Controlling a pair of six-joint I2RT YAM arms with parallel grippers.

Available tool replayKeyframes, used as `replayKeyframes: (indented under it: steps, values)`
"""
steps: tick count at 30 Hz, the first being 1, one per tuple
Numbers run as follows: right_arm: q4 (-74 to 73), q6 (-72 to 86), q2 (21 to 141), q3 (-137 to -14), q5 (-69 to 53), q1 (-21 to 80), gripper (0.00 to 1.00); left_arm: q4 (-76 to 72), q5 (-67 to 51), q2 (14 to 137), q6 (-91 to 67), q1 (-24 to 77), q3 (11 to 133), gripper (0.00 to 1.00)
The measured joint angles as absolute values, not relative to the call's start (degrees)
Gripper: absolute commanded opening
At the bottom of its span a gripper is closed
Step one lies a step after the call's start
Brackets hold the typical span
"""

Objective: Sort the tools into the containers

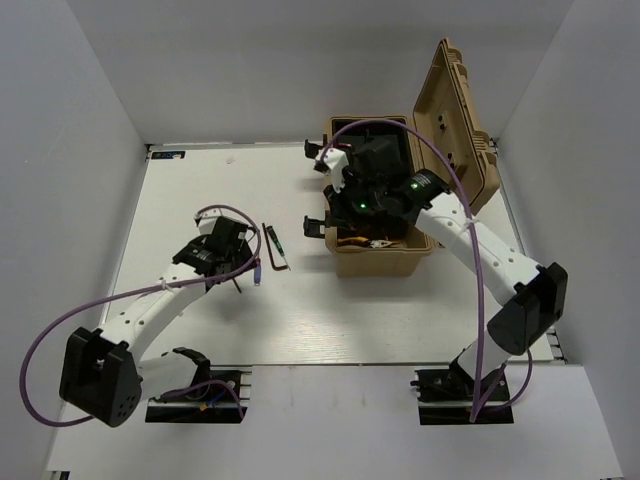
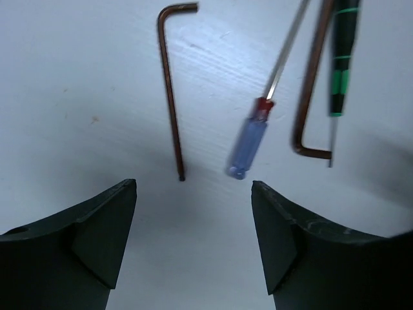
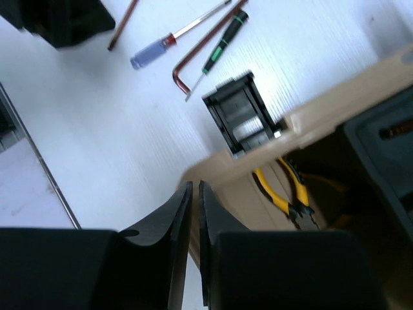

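A blue-and-red-handled screwdriver [image 2: 248,139] lies on the white table between two dark L-shaped hex keys [image 2: 169,90] [image 2: 310,97]. A black-and-green screwdriver [image 2: 341,58] lies beside the right one. My left gripper [image 2: 193,239] is open and empty, hovering just short of them; in the top view it [image 1: 238,258] sits left of the tools [image 1: 272,248]. Yellow-handled pliers [image 3: 284,190] lie inside the open tan case [image 1: 385,262]. My right gripper [image 3: 195,184] is shut and empty, above the case's front-left rim [image 1: 345,200].
The case's lid [image 1: 455,110] stands open at the back right. A black latch [image 3: 242,113] sticks out from the case's wall toward the tools. A dark insert fills the back of the case. White walls enclose the table.
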State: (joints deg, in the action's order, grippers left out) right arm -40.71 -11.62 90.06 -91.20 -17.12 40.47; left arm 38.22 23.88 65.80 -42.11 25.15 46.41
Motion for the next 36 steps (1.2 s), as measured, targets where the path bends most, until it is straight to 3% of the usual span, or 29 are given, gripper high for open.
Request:
replayKeyframes:
  steps: [3, 6, 10, 12, 14, 18, 20, 36]
  values:
    - [-41.6, -10.63, 94.06, -95.98, -16.53, 42.78, 0.22, 40.1, 24.08, 66.63, -44.21, 24.1, 44.69, 0.77]
    - [-43.72, -9.04, 100.88, -103.53, -16.19, 45.39, 0.22, 40.25, 24.69, 63.75, -45.82, 23.7, 43.94, 0.72]
    - [-45.01, -5.04, 113.65, -116.68, -15.09, 48.6, 0.22, 40.75, 25.98, 47.09, -45.93, 23.7, 42.26, 0.52]
    - [-44.95, -2.81, 119.2, -120.64, -13.5, 50.02, 0.23, 40.69, 26.89, 38.2, -44.99, 23.7, 42.63, 0.48]
    - [-44.91, -0.49, 123.68, -122.58, -11.14, 51.53, 0.23, 41.34, 28.03, 32.99, -43.77, 23.7, 43.88, 0.51]
    - [-44.93, 2.81, 130.13, -123.22, -5.48, 54.39, 0.23, 42.92, 29.71, 30.2, -41.17, 23.68, 44.53, 0.74]
    - [-44.88, 4.23, 132.79, -123.48, -2.07, 55.59, 0.24, 43.35, 30.09, 29.36, -39.92, 23.68, 43.77, 0.79]
    - [-40.07, 7.16, 140.94, -125.99, 9.26, 57.71, 0.32, 43.55, 30.7, 28.77, -36.16, 23.83, 41.19, 0.79]
